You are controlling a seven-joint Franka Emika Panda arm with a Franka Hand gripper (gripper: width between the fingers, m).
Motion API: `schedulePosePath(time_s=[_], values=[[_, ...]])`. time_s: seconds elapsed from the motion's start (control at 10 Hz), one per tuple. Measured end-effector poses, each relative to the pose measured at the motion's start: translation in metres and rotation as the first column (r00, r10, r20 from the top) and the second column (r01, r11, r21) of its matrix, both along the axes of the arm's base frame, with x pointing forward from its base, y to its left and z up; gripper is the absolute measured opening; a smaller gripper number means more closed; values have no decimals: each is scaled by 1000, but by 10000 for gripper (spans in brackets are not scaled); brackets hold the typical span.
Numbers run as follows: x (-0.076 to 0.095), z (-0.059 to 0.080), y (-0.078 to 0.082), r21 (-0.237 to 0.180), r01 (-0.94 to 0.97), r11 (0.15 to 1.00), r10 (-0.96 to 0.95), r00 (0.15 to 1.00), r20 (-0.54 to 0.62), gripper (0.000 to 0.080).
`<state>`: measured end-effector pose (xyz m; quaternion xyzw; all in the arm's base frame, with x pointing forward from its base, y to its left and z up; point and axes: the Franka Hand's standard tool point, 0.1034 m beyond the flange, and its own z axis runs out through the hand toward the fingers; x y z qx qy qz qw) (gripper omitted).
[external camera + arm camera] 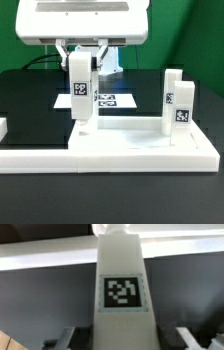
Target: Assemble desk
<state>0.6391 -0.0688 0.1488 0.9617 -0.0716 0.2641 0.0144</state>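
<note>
- In the exterior view, a white object at the left edge was cut off by the frame and could not be identified.
- The gripper was seen clamped on an upright tagged leg; its fingertips showed on both sides of that leg, below the white arm housing.
- The leg's lower end stood at the tabletop slab; whether it was seated there could not be determined.
- The marker board was partly hidden behind the held leg, lying flat on the black surface.
- A second leg stood upright on the slab toward the exterior view's right.
- In the wrist view, the held leg filled the centre between the two fingers, and its tag was blurred.
- A green backdrop was visible behind the table.
</note>
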Motion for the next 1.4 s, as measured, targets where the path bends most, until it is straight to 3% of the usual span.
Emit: schedulePosePath(time_s=[0.3, 0.6, 1.1, 1.4], values=[[0, 4, -10, -22, 26, 999, -25, 999, 35, 290], [3, 9, -9, -26, 47, 999, -45, 997, 66, 290], [-2, -20, 4, -39, 36, 999, -34, 998, 45, 290], [0, -20, 2, -50, 40, 998, -38, 998, 58, 290]])
